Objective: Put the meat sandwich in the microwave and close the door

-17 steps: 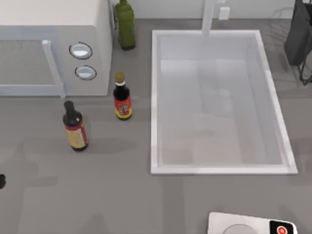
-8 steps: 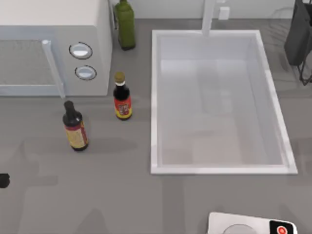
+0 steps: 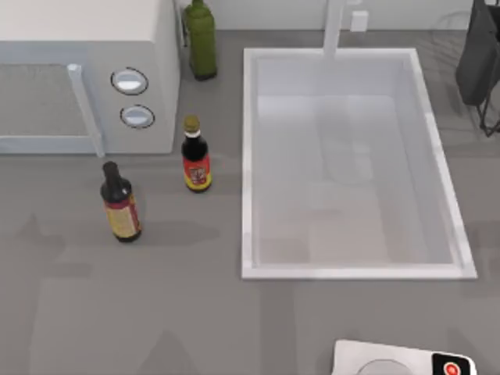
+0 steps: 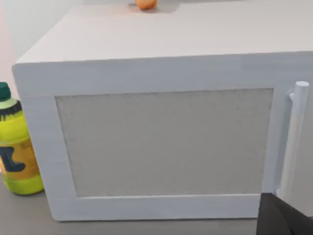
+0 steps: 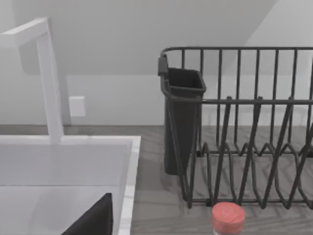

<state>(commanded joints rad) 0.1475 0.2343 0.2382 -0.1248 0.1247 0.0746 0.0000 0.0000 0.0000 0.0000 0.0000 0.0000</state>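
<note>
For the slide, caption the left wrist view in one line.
Closed microwave door with its handle, a yellow-green bottle beside the microwave, an orange lump on top.

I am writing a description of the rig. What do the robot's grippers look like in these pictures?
Little of them shows. In the left wrist view, the left gripper appears as a plain matte black wedge. In the right wrist view, the right gripper is likewise a black angular piece. No cables or markings are visible.

kitchen | microwave [image 3: 86, 74] | sink [image 3: 250, 195] | dish rack [image 5: 244, 127] | sauce bottles [image 3: 196, 156]
</note>
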